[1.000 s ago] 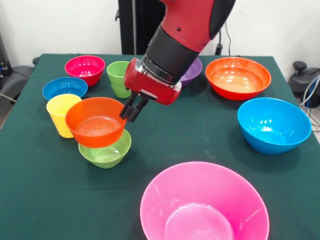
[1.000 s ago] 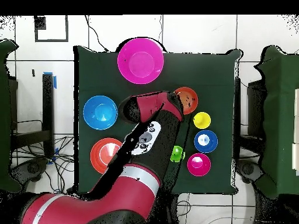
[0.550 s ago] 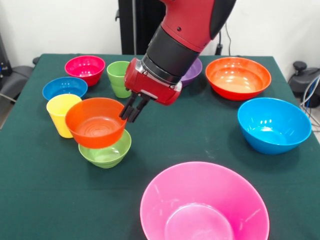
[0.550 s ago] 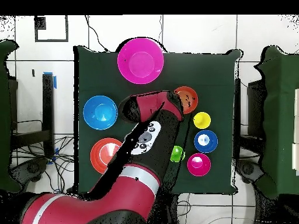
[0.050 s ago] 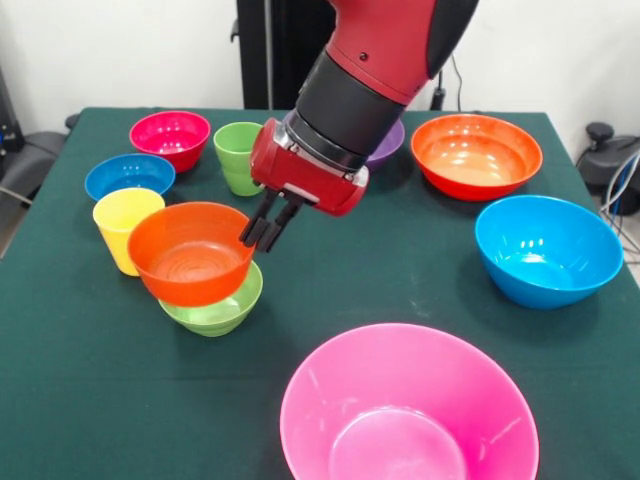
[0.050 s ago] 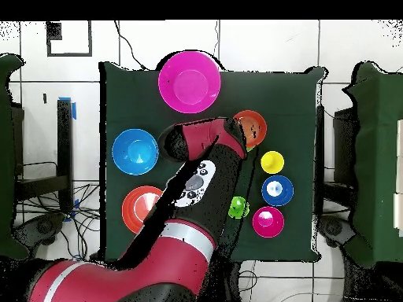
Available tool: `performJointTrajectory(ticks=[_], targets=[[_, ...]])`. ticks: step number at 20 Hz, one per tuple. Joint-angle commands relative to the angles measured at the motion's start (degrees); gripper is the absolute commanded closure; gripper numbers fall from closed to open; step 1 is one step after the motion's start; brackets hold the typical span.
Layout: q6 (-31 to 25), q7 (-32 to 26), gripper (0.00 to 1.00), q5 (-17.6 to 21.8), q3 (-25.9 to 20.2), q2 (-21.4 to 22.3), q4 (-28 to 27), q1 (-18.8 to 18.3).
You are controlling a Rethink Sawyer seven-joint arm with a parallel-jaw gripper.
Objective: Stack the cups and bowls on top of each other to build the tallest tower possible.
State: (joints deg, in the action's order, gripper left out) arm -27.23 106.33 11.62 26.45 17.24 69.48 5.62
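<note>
Above the small green bowl (image 5: 213, 308) our jaws clamp the orange-red bowl's (image 5: 190, 252) rim; we should centre it, then release.

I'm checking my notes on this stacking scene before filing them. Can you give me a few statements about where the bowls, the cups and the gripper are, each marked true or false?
1. The gripper holds the small orange-red bowl by its rim. True.
2. That bowl sits over the small green bowl. True.
3. The yellow cup is stacked inside the green cup. False: both stand apart on the table.
4. The large pink bowl has the large light blue bowl nested in it. False: each stands alone.
5. The small dark blue bowl is empty. True.
</note>
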Motion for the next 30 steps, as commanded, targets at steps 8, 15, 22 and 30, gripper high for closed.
performJointTrajectory(ticks=[8, 15, 22, 30], targets=[[-1.7, 3.4, 1.0, 0.2, -6.5, -5.0, -5.2, -0.4], [-2.7, 4.4, 1.0, -0.7, -6.7, -4.7, -3.9, 0.1], [-2.8, 4.0, 1.0, -0.9, -7.4, -3.7, -1.7, 0.1], [-3.6, 3.5, 1.0, -0.7, -7.4, -3.1, -0.6, 0.4]])
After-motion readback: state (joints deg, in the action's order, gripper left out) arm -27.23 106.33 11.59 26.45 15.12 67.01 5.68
